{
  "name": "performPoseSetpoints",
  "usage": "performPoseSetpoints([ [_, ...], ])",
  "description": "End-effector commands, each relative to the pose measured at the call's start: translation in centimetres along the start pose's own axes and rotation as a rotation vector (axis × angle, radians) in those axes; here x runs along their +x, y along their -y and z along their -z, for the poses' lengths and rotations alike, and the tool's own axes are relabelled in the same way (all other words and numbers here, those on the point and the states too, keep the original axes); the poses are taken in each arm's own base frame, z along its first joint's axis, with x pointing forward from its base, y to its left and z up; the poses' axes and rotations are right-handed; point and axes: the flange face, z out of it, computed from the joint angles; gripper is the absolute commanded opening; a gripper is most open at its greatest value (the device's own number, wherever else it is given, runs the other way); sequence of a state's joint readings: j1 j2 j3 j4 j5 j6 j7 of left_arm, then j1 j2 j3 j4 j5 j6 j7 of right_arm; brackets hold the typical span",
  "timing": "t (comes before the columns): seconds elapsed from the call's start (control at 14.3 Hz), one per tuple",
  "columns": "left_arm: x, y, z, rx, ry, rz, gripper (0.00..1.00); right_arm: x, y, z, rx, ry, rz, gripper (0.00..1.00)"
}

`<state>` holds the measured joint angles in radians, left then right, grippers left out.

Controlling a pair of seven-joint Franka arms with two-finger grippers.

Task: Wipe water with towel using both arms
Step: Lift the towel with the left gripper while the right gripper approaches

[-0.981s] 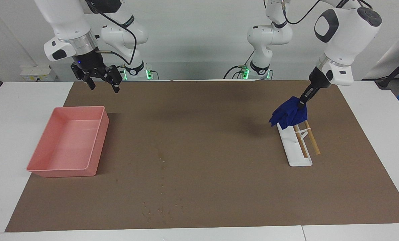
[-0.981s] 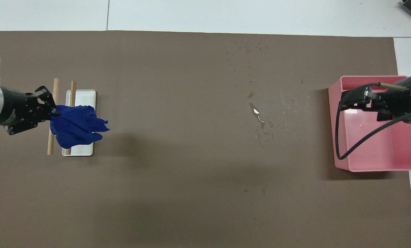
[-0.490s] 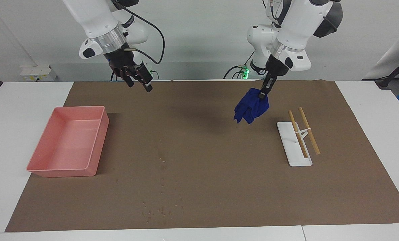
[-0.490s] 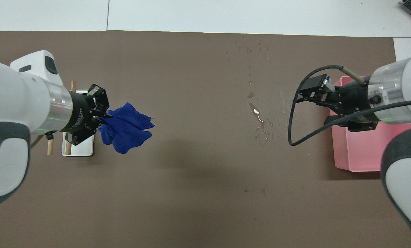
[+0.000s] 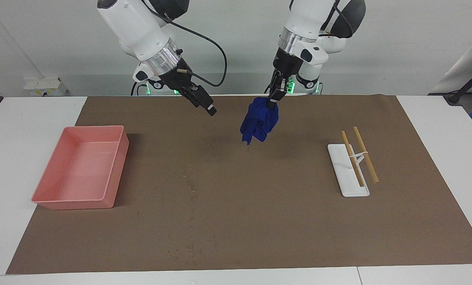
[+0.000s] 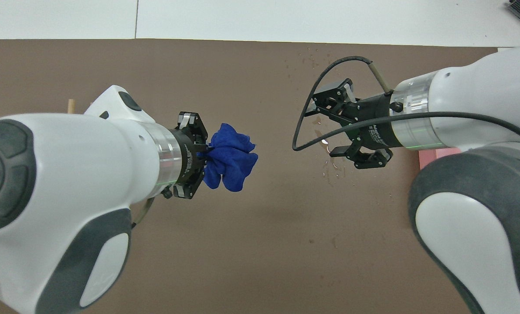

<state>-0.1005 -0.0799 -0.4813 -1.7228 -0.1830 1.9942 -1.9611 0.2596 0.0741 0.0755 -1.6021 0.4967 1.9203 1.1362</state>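
Facing view first: your pink tray [image 5: 81, 170] sits at the right arm's end of the brown mat [image 5: 283, 221], and you can see nothing in it. The white stand [image 5: 347, 174] with 2 wooden sticks [image 5: 358, 158] lies at the left arm's end. Your left gripper [image 5: 274, 103] hangs over the mat's middle, tilted down, fingers pinched on the top of the blue towel [image 5: 258, 122], which dangles clear of the mat. Your right gripper [image 5: 209, 110] slants down toward it, apart from the cloth. The water [image 5: 191, 194] is a trail of specks farther from the robots.

Overhead now: the left gripper [image 6: 204, 150] grips the towel [image 6: 230, 158] at its edge. The right gripper [image 6: 329, 126] shows its fingers [image 6: 339, 87] spread wide, over the water [image 6: 331, 163], here glinting as small puddles. The arms hide most of the tray and stand.
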Motion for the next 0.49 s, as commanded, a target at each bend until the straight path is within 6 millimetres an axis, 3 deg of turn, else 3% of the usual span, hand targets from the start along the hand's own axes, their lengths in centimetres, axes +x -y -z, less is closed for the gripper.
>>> performPoseSetpoints([
  [0.0, -2.2, 0.0, 1.1, -0.045, 0.045, 0.089, 0.0, -1.3, 0.7, -1.2, 0.028, 0.027, -0.047, 0.91],
  [0.42, -5.4, -0.6, 3.3, -0.189, 0.153, 0.189, 0.0, -2.2, 0.4, -3.1, -0.003, 0.071, -0.175, 0.91],
])
